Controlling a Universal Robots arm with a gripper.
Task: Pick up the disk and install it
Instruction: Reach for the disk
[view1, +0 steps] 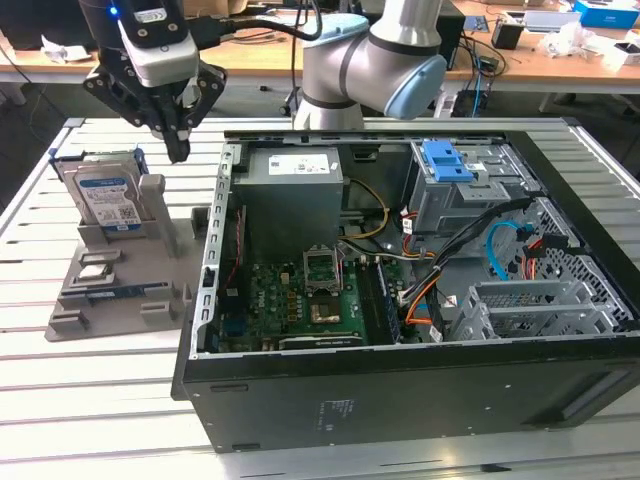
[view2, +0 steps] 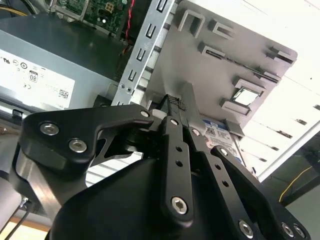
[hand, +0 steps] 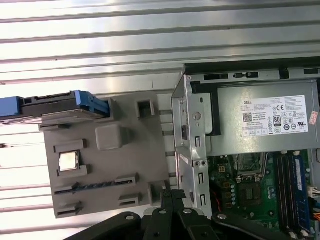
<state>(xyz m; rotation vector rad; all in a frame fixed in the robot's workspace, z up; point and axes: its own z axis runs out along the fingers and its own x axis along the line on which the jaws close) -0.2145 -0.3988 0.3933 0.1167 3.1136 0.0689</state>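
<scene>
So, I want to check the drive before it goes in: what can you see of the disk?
The disk is a flat silver drive with a white-and-blue barcoded label and a blue plastic frame round its edges. It stands on edge in a slot of the grey holder, beside the open computer case. Only the holder touches it. The gripper hangs apart, higher up.

disk (view2: 222, 136) mostly behind pincer (view2: 176, 104) in second wrist view, cropped @ edge in first wrist view
</scene>
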